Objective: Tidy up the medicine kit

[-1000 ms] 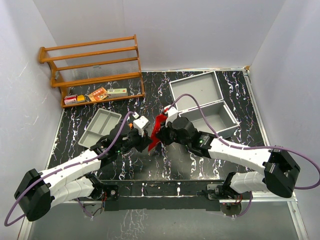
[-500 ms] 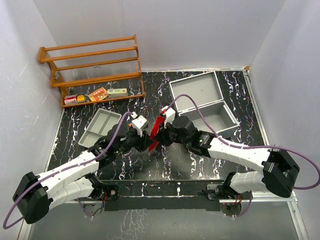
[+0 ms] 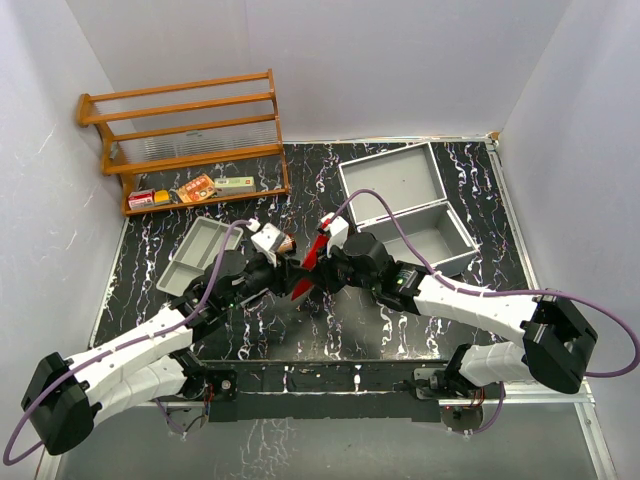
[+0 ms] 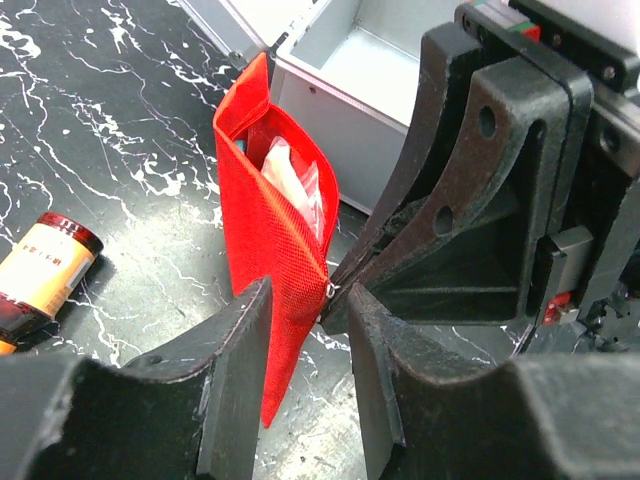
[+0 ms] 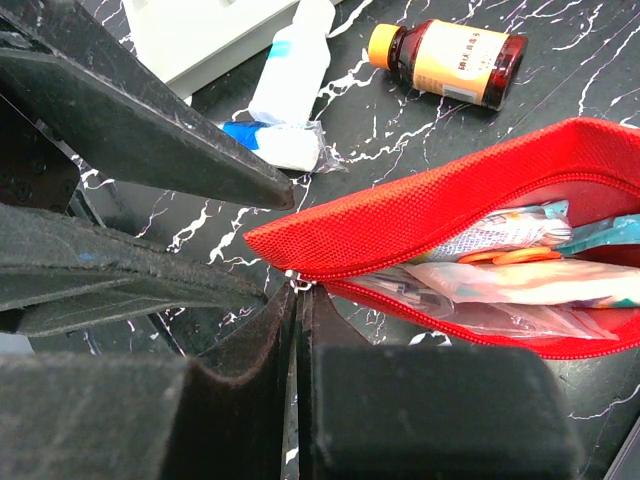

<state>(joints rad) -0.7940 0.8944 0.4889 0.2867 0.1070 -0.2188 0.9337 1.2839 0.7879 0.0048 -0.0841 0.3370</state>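
A red woven-fabric zip pouch (image 4: 275, 260) hangs over the middle of the black marbled bench (image 3: 330, 330), just off the near-left corner of the medicine kit (image 3: 435, 230). The kit is a large silver-grey metal case sitting toward the bench's far-right corner, with its lid thrown back and its base bare as far as can be seen. The right gripper (image 5: 297, 300) is clamped on the pouch at the zip end, fingers pressed together right by the small metal pull. The pouch mouth gapes, with sachets and wrapped packets showing inside. The left gripper (image 4: 310, 292) has its jaws apart, one finger on each side of the pouch's lower edge, gripping nothing.

Loose on the bench left of the pouch lie a brown glass bottle with an orange cap (image 5: 450, 62) and a white plastic bottle with a blue label (image 5: 290, 85).

The step in hand looks like readying the pouch for the case. The next move probably calls for the left fingers to pinch the fabric so the zip can be drawn shut, or for the right arm to carry the pouch over the case's near wall and lower it in
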